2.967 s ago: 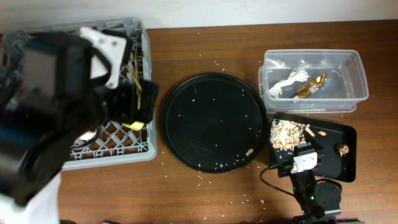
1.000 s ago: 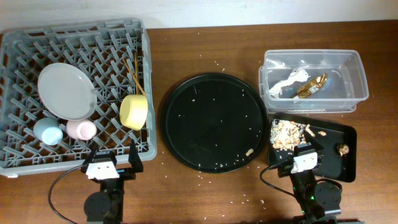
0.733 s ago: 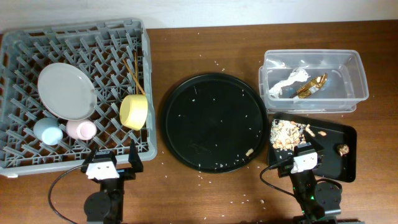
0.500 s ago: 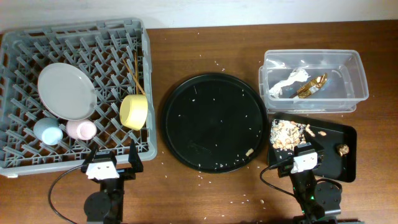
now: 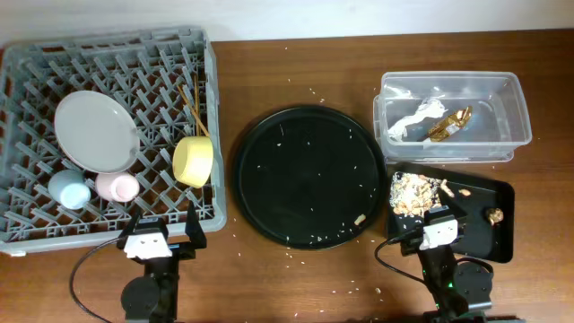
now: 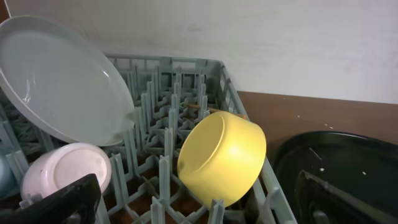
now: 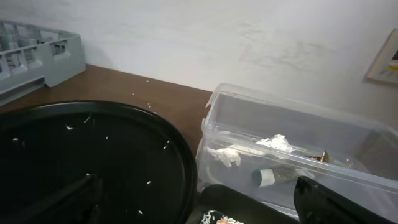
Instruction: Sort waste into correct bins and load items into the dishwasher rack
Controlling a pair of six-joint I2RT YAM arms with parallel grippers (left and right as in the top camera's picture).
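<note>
The grey dishwasher rack holds the pale grey plate, yellow bowl, blue cup, pink cup and chopsticks. The clear tub holds the white-silver wrapper and brown-gold wrapper. Tan food scraps lie in the black rectangular tray. My left gripper is open and empty at the rack's front edge, facing the bowl and plate. My right gripper is open and empty at the black tray's front, facing the tub.
A large round black tray with tiny crumbs sits in the middle, between rack and bins. Small crumbs are scattered on the brown table. A white wall runs along the back.
Three seconds ago my left arm was over the rack; it has since drawn back to the table's front edge. Nothing has moved in the last second.
</note>
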